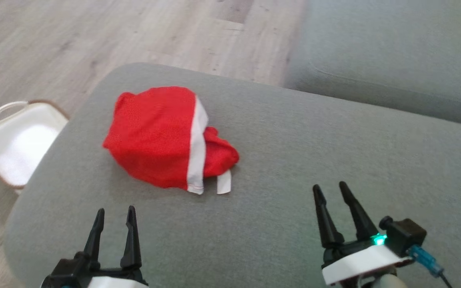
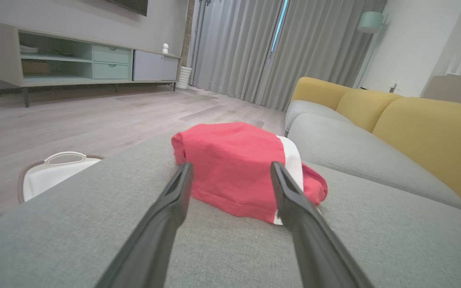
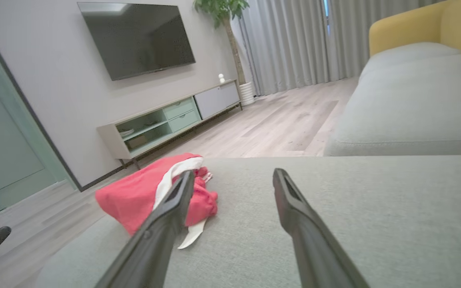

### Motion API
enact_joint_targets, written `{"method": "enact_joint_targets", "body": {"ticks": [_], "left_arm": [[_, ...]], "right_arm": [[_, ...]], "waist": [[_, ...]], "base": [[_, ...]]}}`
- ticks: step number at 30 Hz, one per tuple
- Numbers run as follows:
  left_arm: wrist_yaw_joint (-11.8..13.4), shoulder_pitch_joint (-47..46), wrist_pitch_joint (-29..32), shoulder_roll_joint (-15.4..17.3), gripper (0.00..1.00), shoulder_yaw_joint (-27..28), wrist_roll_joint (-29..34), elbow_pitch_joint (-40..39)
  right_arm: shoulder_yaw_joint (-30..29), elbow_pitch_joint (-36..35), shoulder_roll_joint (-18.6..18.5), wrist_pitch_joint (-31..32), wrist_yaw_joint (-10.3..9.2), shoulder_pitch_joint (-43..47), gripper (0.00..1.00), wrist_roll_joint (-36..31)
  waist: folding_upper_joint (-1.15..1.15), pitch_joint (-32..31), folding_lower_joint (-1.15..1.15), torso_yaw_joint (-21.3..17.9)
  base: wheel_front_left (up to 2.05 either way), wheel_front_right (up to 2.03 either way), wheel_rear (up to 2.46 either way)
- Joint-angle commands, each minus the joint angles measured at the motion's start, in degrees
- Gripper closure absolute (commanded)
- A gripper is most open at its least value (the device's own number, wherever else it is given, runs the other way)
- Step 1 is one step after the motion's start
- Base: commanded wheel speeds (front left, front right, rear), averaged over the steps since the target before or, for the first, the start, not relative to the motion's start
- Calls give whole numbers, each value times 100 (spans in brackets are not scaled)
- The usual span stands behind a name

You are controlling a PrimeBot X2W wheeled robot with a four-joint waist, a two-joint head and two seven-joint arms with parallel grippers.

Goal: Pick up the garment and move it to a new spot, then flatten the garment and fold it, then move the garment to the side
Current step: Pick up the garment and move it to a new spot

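The left gripper (image 1: 116, 209) hovers low over the grey sofa seat (image 1: 294, 224), its two dark fingers spread wide apart with nothing between them. The right gripper (image 1: 329, 185) hangs over the same seat, off to the left gripper's right, with its jaws equally wide and empty. A green light (image 1: 379, 239) glows at its base.

The red garment (image 1: 154, 136) lies crumpled in a loose heap on the seat. It is just ahead of the left gripper's fingertips but apart from them, and ahead and well to the left of the right gripper. Neither gripper touches it. A white stripe (image 1: 198, 144) runs down the side of the heap nearer the right gripper. A small white tab (image 1: 223, 182) pokes out from the edge facing the grippers.

Looking along the left gripper's own fingers, the garment sits framed between the two tips, beyond them. Looking along the right gripper's fingers, it lies past the left-hand finger, off to the side.

To the left of the left gripper, a white basket (image 1: 8, 106) with a brown rim stands on the wooden floor (image 1: 74, 40) beside the seat's edge. Ahead of the right gripper, past a seam, lies a second grey cushion (image 1: 374, 60) with a yellow backrest (image 2: 426, 136) behind it. Farther ahead across the floor are a low cabinet (image 3: 166, 120), a wall-mounted television (image 3: 136, 38) and grey curtains (image 2: 246, 52).
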Motion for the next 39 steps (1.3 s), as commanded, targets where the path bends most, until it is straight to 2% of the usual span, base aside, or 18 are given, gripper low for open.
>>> {"method": "enact_joint_targets", "body": {"ticks": [1,6,10,16,19,22,26,30,31,34,39], "left_arm": [[-23,-177,-55,4,0,187,55,-180],[-48,-119,-55,4,0,261,76,-188],[-60,-89,-55,4,0,325,65,-240],[-76,-93,-55,4,0,390,74,-273],[-104,-294,-55,75,0,520,90,-293],[-125,-713,-55,289,0,582,111,-336],[-143,-1554,-43,749,0,584,113,-337],[-152,-2517,358,1181,0,511,-28,-233],[-152,-2517,358,1181,0,511,-28,-233],[-155,-3317,908,1577,0,268,-162,54],[-157,-4660,2037,2214,0,-455,-600,851]], "right_arm": [[154,-181,-38,-61,43,-96,0,40],[333,-176,-38,-61,43,-63,0,113],[433,-171,-38,-61,43,-99,0,133],[458,-163,-38,-61,43,-117,0,143],[411,-201,-38,-61,43,-155,0,91],[313,-243,-38,-61,43,-262,0,-19],[150,-341,-38,-61,43,-427,0,-181],[-54,-465,-38,-61,43,-590,0,-325],[-54,-465,-38,-61,43,-590,0,-325],[-187,-558,-38,-61,43,-719,0,-436],[-336,-728,-38,-61,43,-958,0,-672]], "waist": [[0,-59,0,207],[0,-98,0,458],[0,-55,0,516],[0,-24,0,545],[0,151,0,418],[0,380,0,277],[0,715,0,44],[0,1055,0,-172],[0,1055,0,-172],[0,1339,0,-330],[0,1864,0,-576]], "base": [[0,0,0],[0,0,0],[0,0,0],[0,0,0],[0,0,0],[0,0,0],[0,0,0],[0,0,0],[0,0,0],[0,0,0],[0,0,0]]}}
